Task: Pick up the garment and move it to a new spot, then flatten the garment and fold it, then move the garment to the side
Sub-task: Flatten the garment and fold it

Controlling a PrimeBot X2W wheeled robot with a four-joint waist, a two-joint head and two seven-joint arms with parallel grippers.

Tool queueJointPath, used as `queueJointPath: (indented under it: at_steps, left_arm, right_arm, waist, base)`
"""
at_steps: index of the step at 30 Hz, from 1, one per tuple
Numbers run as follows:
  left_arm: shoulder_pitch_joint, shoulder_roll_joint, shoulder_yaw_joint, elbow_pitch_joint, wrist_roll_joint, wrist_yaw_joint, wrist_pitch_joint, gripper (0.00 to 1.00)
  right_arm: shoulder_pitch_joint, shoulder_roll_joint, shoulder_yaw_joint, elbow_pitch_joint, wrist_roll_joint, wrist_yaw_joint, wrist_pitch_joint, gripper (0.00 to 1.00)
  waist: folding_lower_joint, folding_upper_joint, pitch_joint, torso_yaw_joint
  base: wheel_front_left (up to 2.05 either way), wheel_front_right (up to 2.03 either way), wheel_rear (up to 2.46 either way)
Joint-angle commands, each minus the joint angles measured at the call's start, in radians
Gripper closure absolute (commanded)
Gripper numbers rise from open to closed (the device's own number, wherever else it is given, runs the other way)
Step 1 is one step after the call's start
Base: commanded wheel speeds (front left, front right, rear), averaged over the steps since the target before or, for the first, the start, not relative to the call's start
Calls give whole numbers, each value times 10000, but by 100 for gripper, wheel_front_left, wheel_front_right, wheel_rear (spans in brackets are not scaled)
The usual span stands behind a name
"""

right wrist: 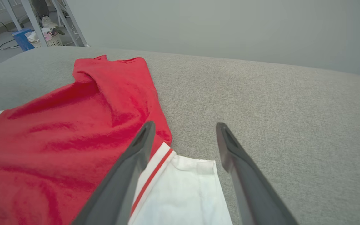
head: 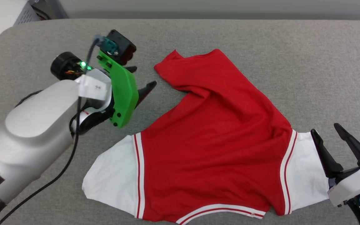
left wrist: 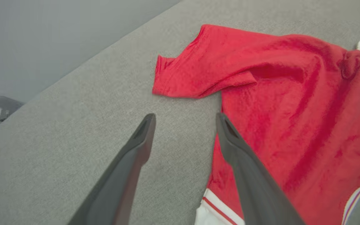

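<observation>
Your left gripper (head: pixel 144 76) stands wide open and holds nothing. The garment (head: pixel 211 137) lies just to its right on the grey padded surface (head: pixel 292 47). It is spread out between your two grippers, with both white sleeves at the near end. Ahead of this gripper's fingertips and slightly to the right, one red hem corner is drawn out into a flap with a fold behind it. In the left wrist view its right finger crosses the garment's red side edge and its left finger is over bare grey cloth. Neither tip touches down. A green bracket (head: pixel 122 90) sits on that wrist.

Your right gripper (head: pixel 325 128) is also spread wide and empty. It sits at the outer end of the white sleeve (head: pixel 305 168) on that side. In the right wrist view its left finger lies over the red-and-white striped seam. Its right finger is over bare surface just past the sleeve's edge, and the cuff lies between them.
</observation>
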Motion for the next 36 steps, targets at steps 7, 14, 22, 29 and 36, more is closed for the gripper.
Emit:
queueJointPath:
  at_steps: [7, 14, 22, 29, 36]
  left_arm:
    - [-456, -966, -716, 1469, -170, -513, 1670, 0]
    - [122, -1236, -932, 1551, 193, -546, 2285, 0]
    - [1183, -1217, -947, 1173, 890, -549, 3366, 100]
    - [47, -1111, -947, 1199, 1173, -549, 1510, 100]
    - [-1342, -946, -717, 2056, 1197, -549, -404, 100]
  right_arm:
    - [-725, -35, 156, -167, -170, -9, -169, 0]
    - [-1052, 19, 259, -35, -182, -9, -277, 0]
    - [-1241, 55, 287, 154, -206, -9, -408, 0]
    - [-1292, 49, 214, 244, -236, -9, -528, 0]
    - [-1280, 137, 295, 324, -227, -9, -665, 0]
  waist:
    - [1, 0, 1053, -839]
    - [1, 0, 1482, -1123]
    - [1, 0, 1741, -1151]
    - [1, 0, 1653, -1091]
    - [1, 0, 1687, -1339]
  base:
    - [0, 0, 0]
    - [0, 0, 0]
    - [0, 0, 0]
    - [0, 0, 0]
    - [0, 0, 0]
